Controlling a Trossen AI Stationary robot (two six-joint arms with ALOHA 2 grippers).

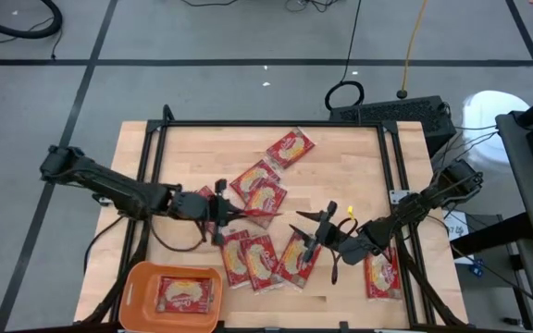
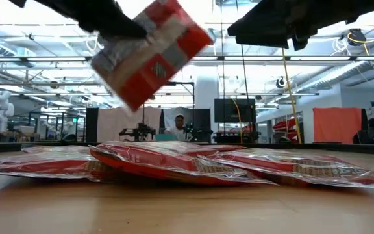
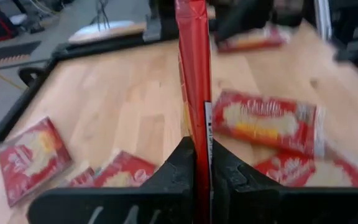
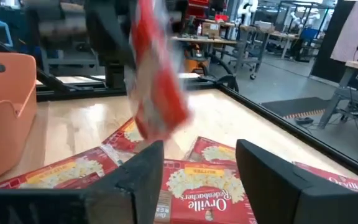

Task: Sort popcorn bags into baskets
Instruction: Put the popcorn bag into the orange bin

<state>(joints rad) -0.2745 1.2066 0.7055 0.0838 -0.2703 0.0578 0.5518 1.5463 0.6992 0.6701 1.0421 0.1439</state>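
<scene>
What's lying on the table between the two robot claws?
From above, loose popcorn bags lie on the wood between the left gripper, clamping one bag, and the right gripper.

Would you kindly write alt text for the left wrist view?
The left gripper is shut on a red popcorn bag, held upright and edge-on above the wooden table. More popcorn bags lie flat on the table around it.
</scene>
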